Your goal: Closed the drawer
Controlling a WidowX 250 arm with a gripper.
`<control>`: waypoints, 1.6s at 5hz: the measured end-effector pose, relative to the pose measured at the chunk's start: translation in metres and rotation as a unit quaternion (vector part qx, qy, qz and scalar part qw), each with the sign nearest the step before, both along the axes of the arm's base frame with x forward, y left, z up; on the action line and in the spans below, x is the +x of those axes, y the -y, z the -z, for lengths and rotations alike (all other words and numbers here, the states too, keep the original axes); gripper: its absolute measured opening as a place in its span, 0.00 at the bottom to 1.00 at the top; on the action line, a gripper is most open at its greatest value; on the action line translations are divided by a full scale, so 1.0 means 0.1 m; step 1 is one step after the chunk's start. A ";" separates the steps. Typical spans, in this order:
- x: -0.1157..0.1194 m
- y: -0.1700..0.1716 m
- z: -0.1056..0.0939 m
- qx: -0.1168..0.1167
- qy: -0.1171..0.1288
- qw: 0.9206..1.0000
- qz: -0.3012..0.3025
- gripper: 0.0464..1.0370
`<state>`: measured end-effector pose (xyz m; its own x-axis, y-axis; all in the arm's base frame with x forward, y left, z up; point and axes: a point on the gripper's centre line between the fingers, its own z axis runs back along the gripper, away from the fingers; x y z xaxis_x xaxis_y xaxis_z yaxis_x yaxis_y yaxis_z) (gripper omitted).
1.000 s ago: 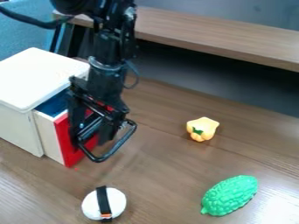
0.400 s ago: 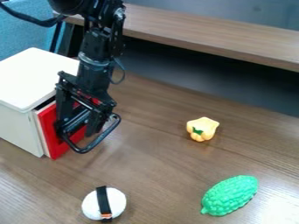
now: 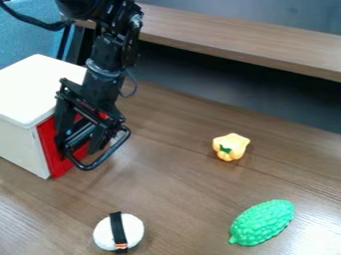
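Observation:
The black gripper (image 3: 85,149) hangs at the left of the view, right up against the red front of the drawer (image 3: 51,149). The drawer sits flush in the white cabinet (image 3: 21,144), with no gap visible between its red front and the cabinet body. The arm and gripper cover much of the red front, but its black loop handle shows. Whether the gripper touches the front or only stands close before it cannot be told.
On the brown table (image 3: 180,199) lie a yellow star-shaped toy (image 3: 231,146) right of centre, a green bumpy toy (image 3: 262,222) at lower right and a white ball with a black band (image 3: 118,231) near the front. A wooden ledge (image 3: 240,41) crosses the back.
The drawer has slid left into the cabinet, from well out to flush. The gripper has moved left along with its front. The loose toys have kept their places.

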<state>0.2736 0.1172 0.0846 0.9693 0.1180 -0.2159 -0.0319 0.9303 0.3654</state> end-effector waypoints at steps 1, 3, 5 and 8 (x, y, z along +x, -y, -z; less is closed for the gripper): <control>0.00 -0.03 0.01 0.025 -0.018 0.999 -0.005 0.96; 0.05 0.14 0.03 0.006 -0.015 1.000 0.014 0.96; 0.09 0.70 -0.15 -0.085 0.030 0.993 0.078 0.96; -0.01 1.25 -0.54 -0.185 -0.140 0.970 0.072 0.96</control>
